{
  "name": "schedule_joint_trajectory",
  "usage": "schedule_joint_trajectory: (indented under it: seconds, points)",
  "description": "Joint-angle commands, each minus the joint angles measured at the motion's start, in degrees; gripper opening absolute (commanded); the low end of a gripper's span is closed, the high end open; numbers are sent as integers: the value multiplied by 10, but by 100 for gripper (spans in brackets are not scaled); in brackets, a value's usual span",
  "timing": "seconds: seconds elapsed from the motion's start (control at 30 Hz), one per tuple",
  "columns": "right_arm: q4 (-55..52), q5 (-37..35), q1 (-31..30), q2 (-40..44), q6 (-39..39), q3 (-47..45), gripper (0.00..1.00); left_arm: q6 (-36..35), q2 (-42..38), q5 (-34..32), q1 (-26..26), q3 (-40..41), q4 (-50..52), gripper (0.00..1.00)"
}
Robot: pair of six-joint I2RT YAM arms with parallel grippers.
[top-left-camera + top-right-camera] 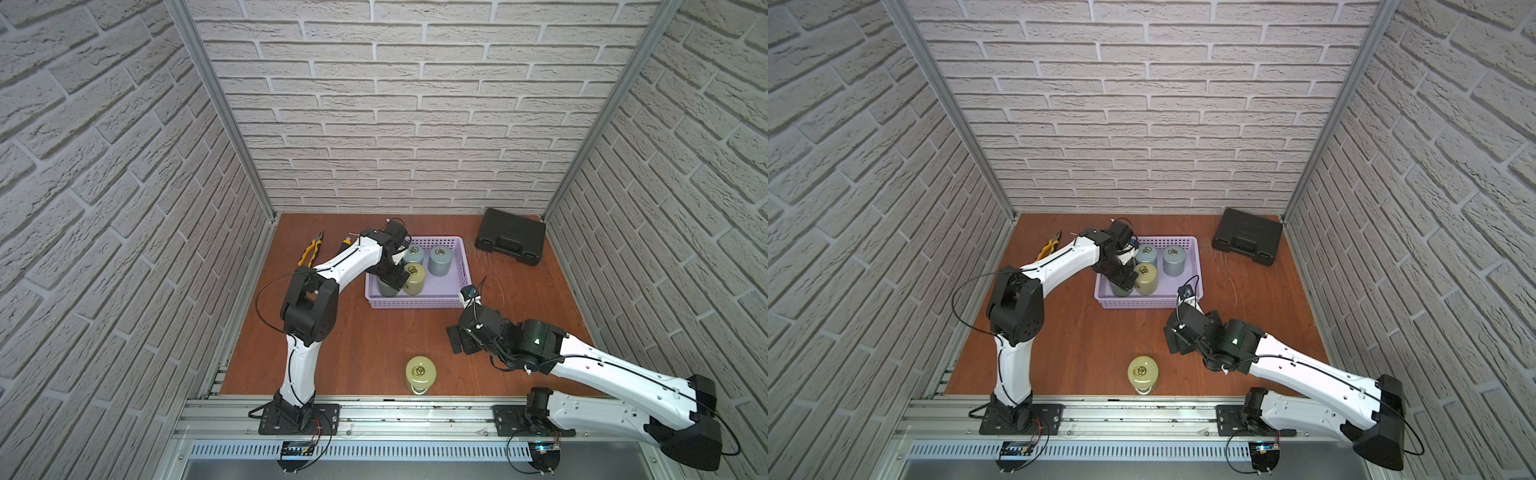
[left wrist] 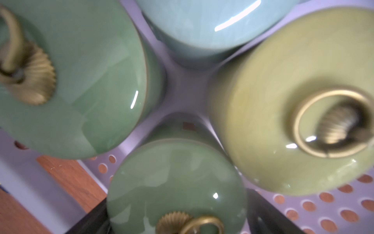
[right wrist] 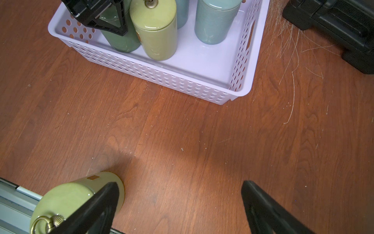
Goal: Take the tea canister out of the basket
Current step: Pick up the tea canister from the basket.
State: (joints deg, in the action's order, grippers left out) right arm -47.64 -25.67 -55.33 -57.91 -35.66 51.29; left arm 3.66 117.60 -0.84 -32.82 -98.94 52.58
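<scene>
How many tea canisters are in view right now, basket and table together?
6. Five in the basket: two blue at the back, yellow-green, green straddled by the left hand, second green seen only from the left wrist. Sixth stands on the table.

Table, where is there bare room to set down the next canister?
Widest bare wood: between the front wall of the basket and the lone yellow-green canister by the front rail. The basket's near right corner is bare too. Crowded: its left end, canisters packed, left hand straddling a dark green canister.
</scene>
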Motion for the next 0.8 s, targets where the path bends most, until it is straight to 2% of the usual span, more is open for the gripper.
schedule_joint_trajectory:
  seconds: [0.0,0.27,0.63,0.77]
  points:
    - [-4,-8,4,9,-8,-3,99,-8,16,-3,-3,-19,7,98]
    - [-9,-8,5,11,-11,-2,99,-11,31,2,3,-29,11,94]
    - [-8,-8,5,7,-10,-1,99,-5,19,4,5,-18,7,69]
    - [-7,-10,6,5,-9,0,99,8,4,-3,5,-21,8,65]
